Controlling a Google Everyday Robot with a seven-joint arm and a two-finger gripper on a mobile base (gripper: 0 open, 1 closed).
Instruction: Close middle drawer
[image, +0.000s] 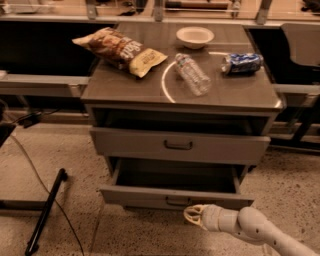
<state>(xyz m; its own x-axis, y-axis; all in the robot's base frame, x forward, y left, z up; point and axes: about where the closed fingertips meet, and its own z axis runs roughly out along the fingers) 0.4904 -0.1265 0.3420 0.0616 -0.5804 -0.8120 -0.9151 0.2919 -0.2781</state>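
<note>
The middle drawer (150, 195) is the grey drawer pulled well out of the cabinet, its inside dark and its small dark bar handle (178, 201) at the centre of the front panel. My gripper (192, 215) is low at the front, just below and right of that handle, close to the front panel. Its pale fingers are drawn together and hold nothing. The white arm (260, 232) runs off to the lower right. The top drawer (180, 145) stands slightly open above. The lowest drawer is hidden beneath the middle one.
On the cabinet top (125, 82) lie a chip bag (120, 50), a white bowl (195, 36), a plastic bottle (192, 75) and a blue can (242, 63). A black pole (46, 210) and cable lie on the floor at left. Dark desks flank the cabinet.
</note>
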